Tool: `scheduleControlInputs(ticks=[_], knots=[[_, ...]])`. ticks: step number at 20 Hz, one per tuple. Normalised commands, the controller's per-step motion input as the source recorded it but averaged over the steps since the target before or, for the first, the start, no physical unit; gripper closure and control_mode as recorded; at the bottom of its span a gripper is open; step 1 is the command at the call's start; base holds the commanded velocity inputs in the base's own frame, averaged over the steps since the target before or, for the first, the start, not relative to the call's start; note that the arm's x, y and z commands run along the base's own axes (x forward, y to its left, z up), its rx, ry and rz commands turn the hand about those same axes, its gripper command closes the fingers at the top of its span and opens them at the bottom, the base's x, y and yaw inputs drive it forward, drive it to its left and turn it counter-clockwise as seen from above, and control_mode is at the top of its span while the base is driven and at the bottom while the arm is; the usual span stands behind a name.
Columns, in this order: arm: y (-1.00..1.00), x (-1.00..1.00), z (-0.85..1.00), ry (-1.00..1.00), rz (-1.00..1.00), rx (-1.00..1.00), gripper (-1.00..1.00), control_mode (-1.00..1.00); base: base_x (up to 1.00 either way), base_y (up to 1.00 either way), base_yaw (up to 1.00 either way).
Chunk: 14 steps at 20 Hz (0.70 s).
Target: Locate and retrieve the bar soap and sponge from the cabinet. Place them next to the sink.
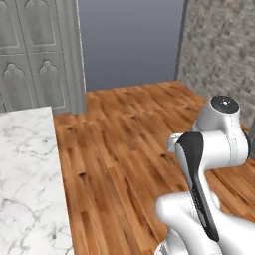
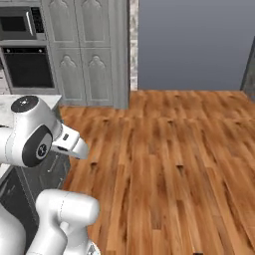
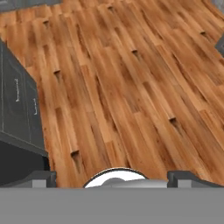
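Evidently the search has barely begun: the claw (image 3: 112, 177) hangs with its tips spread wide apart and nothing between them, aimed down at the bare wooden floor (image 3: 131, 87), likely because the arm (image 1: 209, 149) is folded close for travel. A marble counter (image 1: 25, 174) lies at the near left, with tall grey pantry doors (image 2: 82, 50) and a wall oven (image 2: 27, 64) beyond. Where the soap, sponge, wall cabinet and sink are, I cannot tell from here.

White arm (image 1: 209, 149) folded upright above its base, elbow joint raised; gripper (image 3: 112, 179) directed downward, jaws fully spread, finger tips (image 3: 39, 178) wide apart, holding nothing
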Motion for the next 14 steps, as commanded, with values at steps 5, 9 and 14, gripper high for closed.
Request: scheduleControlInputs(ticks=[5, 9, 14], knots=[[0.0, 0.0, 0.0, 0.0, 0.0, 0.0, -1.0, 1.0, 0.0, -0.14, -0.41], [0.0, 0.0, 0.0, 0.0, 0.0, 0.0, -1.0, 1.0, 0.0, -0.11, -0.42], [0.0, 0.0, 0.0, 0.0, 0.0, 0.0, -1.0, 1.0, 0.0, -0.1, -0.42]])
